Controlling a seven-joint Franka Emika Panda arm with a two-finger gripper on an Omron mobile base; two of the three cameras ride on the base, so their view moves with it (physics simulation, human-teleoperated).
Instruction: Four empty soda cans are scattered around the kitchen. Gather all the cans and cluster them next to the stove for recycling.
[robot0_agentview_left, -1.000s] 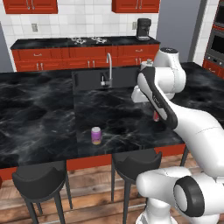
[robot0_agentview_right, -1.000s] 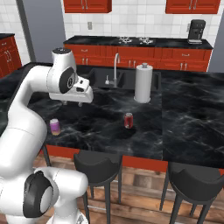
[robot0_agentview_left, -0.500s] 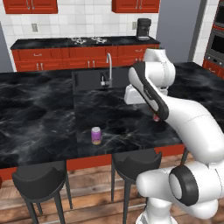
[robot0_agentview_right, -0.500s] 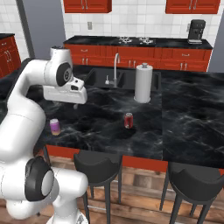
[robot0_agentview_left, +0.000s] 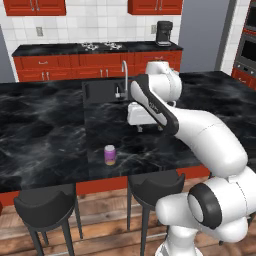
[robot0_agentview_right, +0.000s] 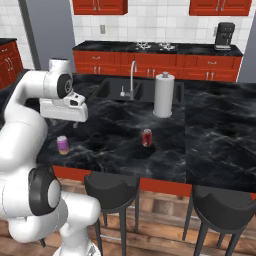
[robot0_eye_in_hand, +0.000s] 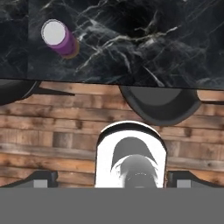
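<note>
pink-purple can (robot0_agentview_left: 110, 154): stands upright near the front edge of the island counter (robot0_agentview_left: 45, 130), just right of the seam in the marble. It is in the same spot as a second ago. In the hand view it sits in the far upper left, well off the line between the finger tips.
red can (robot0_agentview_right: 146, 137): upright on the same counter, further right and nearer the paper-towel roll (robot0_agentview_right: 162, 95). It has also not shifted.
stove (robot0_agentview_right: 152, 46): on the far counter against the tiled wall, well apart from both cans. No can stands beside it yet.
gripper (robot0_agentview_right: 64, 119): hangs above the counter, pointing down, between the sink (robot0_agentview_left: 102, 91) and the pink-purple can. It touches nothing.
claw: the finger tips stand at the two sides of the hand view, so the jaws are wide with nothing between them.
what changed: over the last second the arm has swung across the island from its right side toward the left. The hand now sits nearer the pink-purple can, and the base has stayed put.
meaning: this looks like the approach to picking up the pink-purple can, so the task is likely at an early stage.
next need: the hand probably has to come nearer and left to centre over the can before it goes down.
</note>
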